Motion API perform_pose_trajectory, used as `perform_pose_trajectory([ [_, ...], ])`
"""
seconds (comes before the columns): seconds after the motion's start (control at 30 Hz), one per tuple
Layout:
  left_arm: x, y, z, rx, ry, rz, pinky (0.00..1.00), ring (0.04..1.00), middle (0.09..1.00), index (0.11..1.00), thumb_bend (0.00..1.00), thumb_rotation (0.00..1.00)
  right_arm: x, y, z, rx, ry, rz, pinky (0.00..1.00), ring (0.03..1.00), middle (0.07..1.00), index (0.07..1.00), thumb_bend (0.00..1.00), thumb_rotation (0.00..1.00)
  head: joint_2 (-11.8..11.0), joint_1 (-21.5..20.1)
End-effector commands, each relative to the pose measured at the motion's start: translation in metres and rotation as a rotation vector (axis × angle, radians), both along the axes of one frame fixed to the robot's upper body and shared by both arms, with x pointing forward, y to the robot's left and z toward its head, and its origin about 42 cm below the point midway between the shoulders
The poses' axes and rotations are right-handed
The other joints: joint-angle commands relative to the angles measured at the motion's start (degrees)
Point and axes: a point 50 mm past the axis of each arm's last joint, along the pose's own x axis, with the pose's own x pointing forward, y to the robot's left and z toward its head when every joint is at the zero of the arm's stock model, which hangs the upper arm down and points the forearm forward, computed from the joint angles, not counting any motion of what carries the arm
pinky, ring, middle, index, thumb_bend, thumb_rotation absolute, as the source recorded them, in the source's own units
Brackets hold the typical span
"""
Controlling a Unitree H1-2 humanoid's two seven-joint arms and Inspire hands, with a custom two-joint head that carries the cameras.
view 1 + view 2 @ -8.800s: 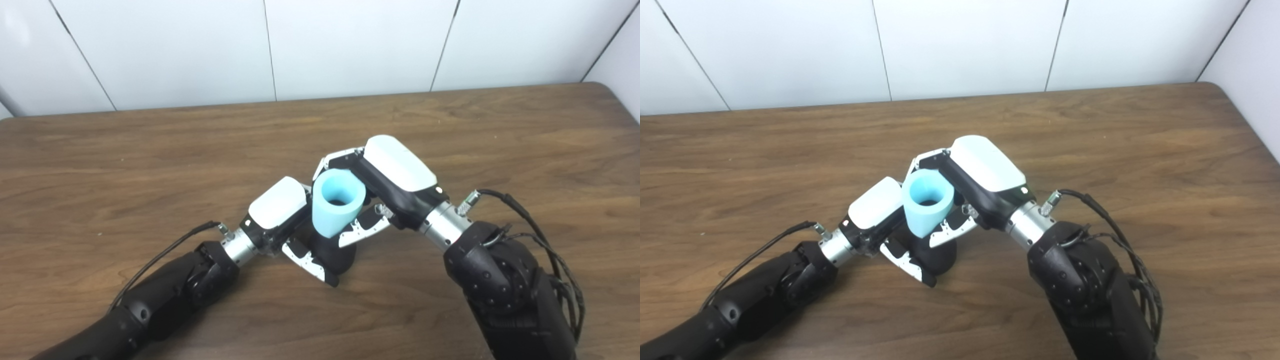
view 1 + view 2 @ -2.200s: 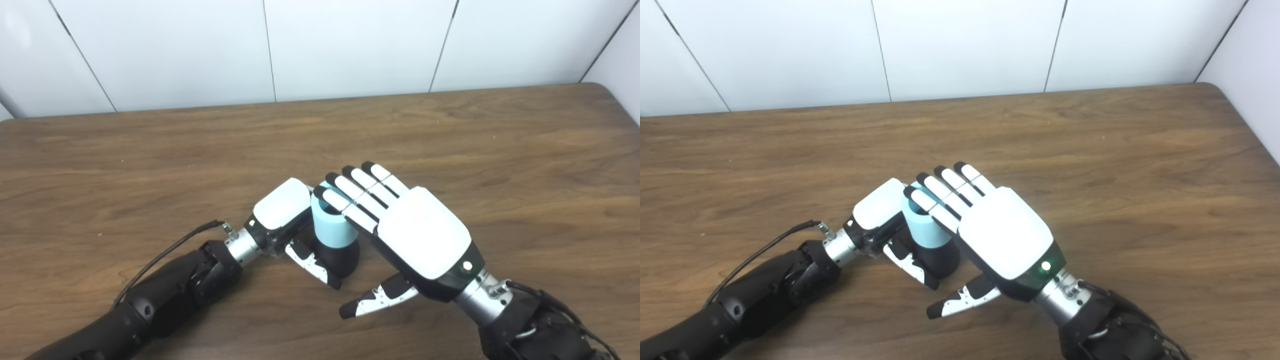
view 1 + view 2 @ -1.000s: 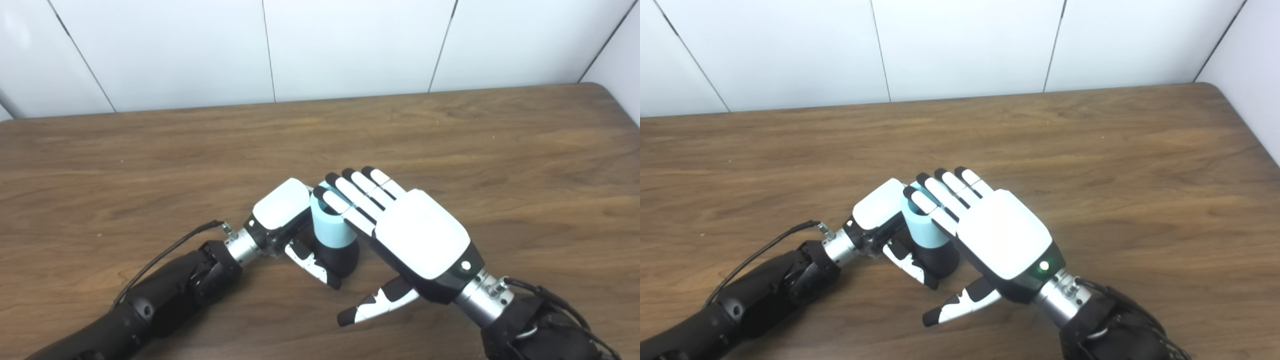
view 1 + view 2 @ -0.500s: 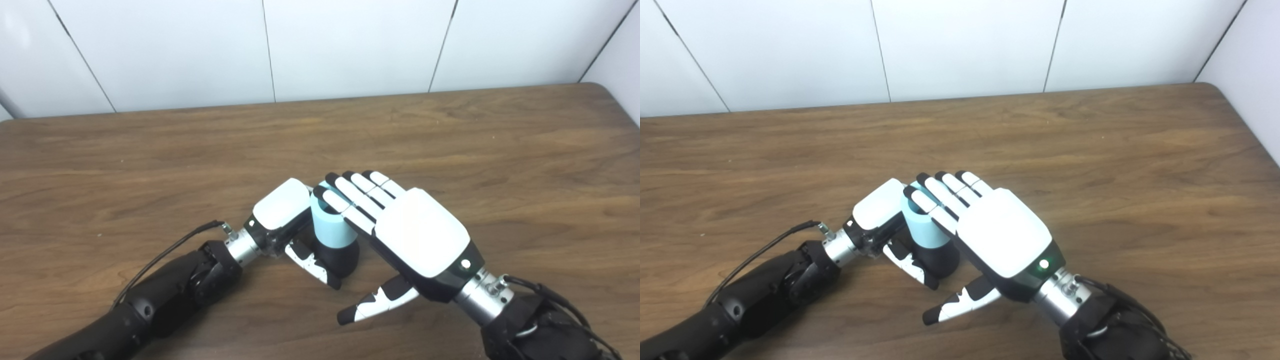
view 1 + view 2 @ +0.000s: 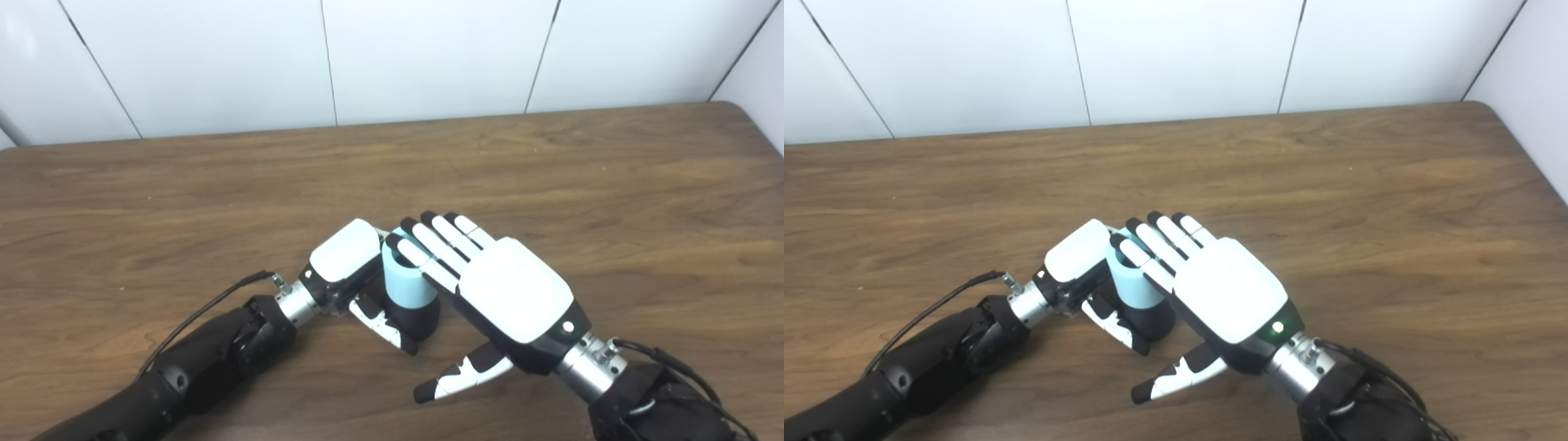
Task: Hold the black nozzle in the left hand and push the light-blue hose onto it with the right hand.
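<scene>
The black nozzle (image 5: 419,313) stands upright on the wooden table (image 5: 184,202), and my left hand (image 5: 343,257) is shut on it from the left, thumb across its front. The light-blue hose (image 5: 404,285) sits upright on top of the nozzle. My right hand (image 5: 490,282) is open and flat, palm down, its fingers (image 5: 429,248) lying across the hose's top end and hiding the opening. Its thumb (image 5: 459,376) sticks out free below, touching nothing.
White wall panels (image 5: 429,55) rise behind the table's far edge. The table's rounded right corner (image 5: 744,110) shows at the upper right. Both forearms come in along the bottom edge, with cables beside the wrists.
My flat right hand has sunk slightly on the hose top over the last second, and the hose sits a little lower on the nozzle. The left hand has not moved.
</scene>
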Motion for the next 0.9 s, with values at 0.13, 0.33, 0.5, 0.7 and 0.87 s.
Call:
perform_pose_trajectory([
  [0.13,-0.075,0.004,-0.088,0.096,0.255,0.01,0.42,0.51,0.502,0.471,0.52,0.0,-0.007,-0.008,-0.038,-0.192,0.29,-0.017,0.95,0.993,0.995,0.948,0.8,0.92,0.0,-0.01],
  [0.33,-0.075,0.004,-0.087,0.101,0.254,0.008,0.42,0.511,0.502,0.471,0.52,0.0,-0.006,-0.007,-0.037,-0.133,0.244,-0.003,0.93,0.967,0.971,0.934,0.81,0.89,-0.15,-0.1],
  [0.5,-0.075,0.003,-0.089,0.083,0.26,0.02,0.39,0.481,0.506,0.465,0.52,0.0,-0.002,-0.004,-0.026,0.019,0.117,0.033,0.97,0.998,0.998,0.977,0.8,0.87,-0.27,-0.18],
  [0.7,-0.075,0.003,-0.09,0.091,0.261,0.017,0.36,0.458,0.506,0.468,0.52,0.0,0.01,-0.001,-0.011,0.099,0.022,0.013,1.0,1.0,1.0,1.0,0.85,0.91,-0.56,-0.17],
  [0.87,-0.074,0.002,-0.091,0.09,0.261,0.019,0.34,0.44,0.496,0.479,0.52,0.0,0.015,-0.002,-0.003,0.136,-0.028,0.012,1.0,1.0,1.0,1.0,0.88,0.92,-0.77,-0.2],
])
